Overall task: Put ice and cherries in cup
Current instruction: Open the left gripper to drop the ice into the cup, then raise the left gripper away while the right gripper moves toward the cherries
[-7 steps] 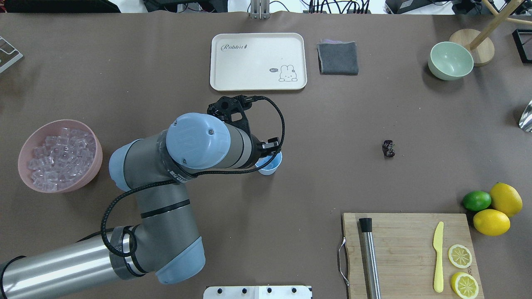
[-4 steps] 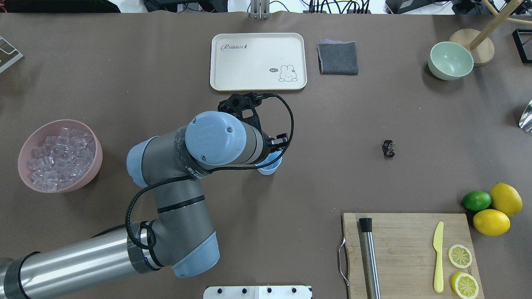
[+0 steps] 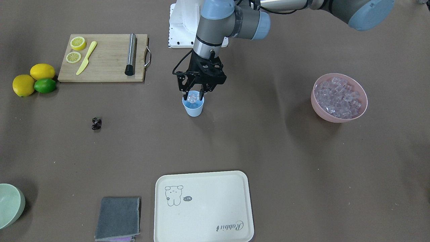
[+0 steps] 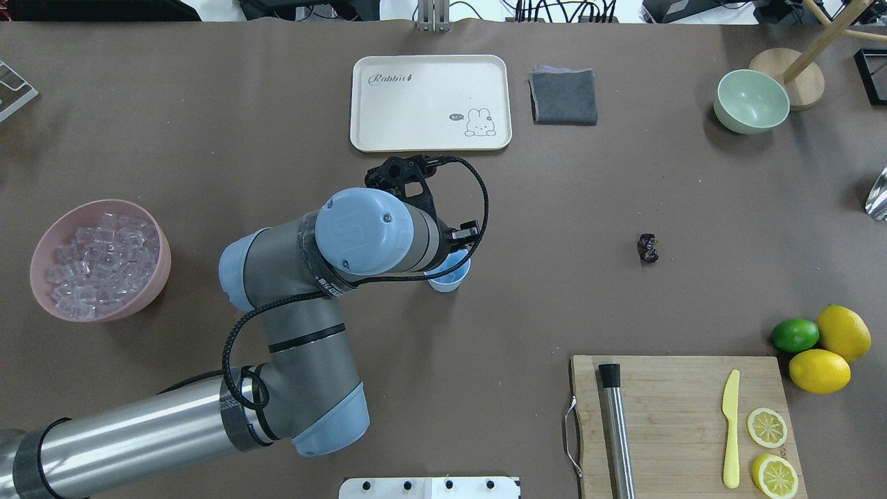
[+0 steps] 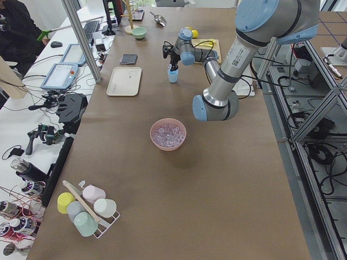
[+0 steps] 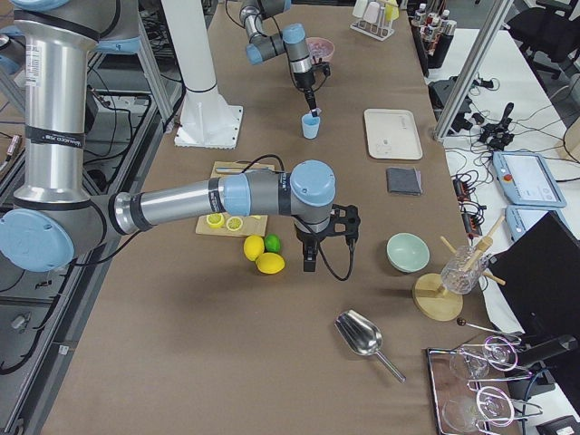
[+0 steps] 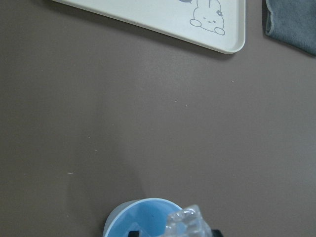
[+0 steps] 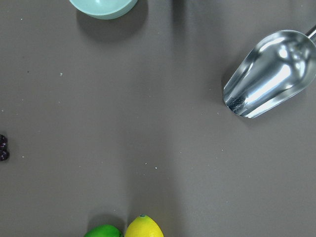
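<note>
"Ice cube [image 7: 186,223] — where is it?"
"Pinched in the left gripper [image 3: 193,98], directly above the cup [image 3: 194,110] mouth, so letting go should drop it inside."
"And the cherries [image 4: 648,248]?"
"On the desk [image 4: 554,277], at the cup's three o'clock seen from overhead, well apart; the pink bowl [image 4: 165,267] sits at nine."
"Right gripper [image 6: 309,261]?"
"Beside the lemons [image 6: 269,264]; open."

place: robotics lab | signs: industrial robot arm [image 5: 226,67] at brown-covered table [image 4: 624,173]; aluminium frame post [image 5: 84,40]; teach pendants [image 5: 58,76], trailing cables [image 5: 47,99] on side bench [image 5: 16,127]; seated operator [image 5: 16,27]
</note>
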Available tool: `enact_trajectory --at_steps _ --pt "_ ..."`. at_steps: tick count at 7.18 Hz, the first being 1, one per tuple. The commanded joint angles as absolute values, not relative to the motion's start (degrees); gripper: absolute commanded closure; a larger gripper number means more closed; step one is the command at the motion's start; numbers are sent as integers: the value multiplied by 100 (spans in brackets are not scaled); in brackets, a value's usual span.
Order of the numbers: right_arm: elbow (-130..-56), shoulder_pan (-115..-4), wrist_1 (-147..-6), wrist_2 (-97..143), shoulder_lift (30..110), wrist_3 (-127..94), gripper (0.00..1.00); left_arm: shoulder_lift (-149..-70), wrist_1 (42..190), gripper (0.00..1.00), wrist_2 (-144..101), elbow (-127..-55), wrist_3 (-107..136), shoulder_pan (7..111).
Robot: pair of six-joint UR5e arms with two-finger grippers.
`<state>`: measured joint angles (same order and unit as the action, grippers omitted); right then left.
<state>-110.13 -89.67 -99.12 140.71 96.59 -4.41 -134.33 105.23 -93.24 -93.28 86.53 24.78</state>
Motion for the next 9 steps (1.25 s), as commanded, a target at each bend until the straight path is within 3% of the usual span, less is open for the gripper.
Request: enact_trajectory --at_steps 1,4,6,9 --pt "-11021 -8965 -9914 14071 9642 -448 0 -13377 10503 2 -9316 -9351 8648 2479" --pt "-11039 -8921 -9914 14211 9345 -509 0 -12704 10154 2 -9325 -10243 8587 2723" --pt "-11022 -8091 -9592 14450 8906 -1218 0 -12271 9776 2 -9203 -10484 7729 3180" --pt "-11004 -6983 -9272 14195 8255 -2178 0 -11997 8249 2 -9123 -11799 6421 4023"
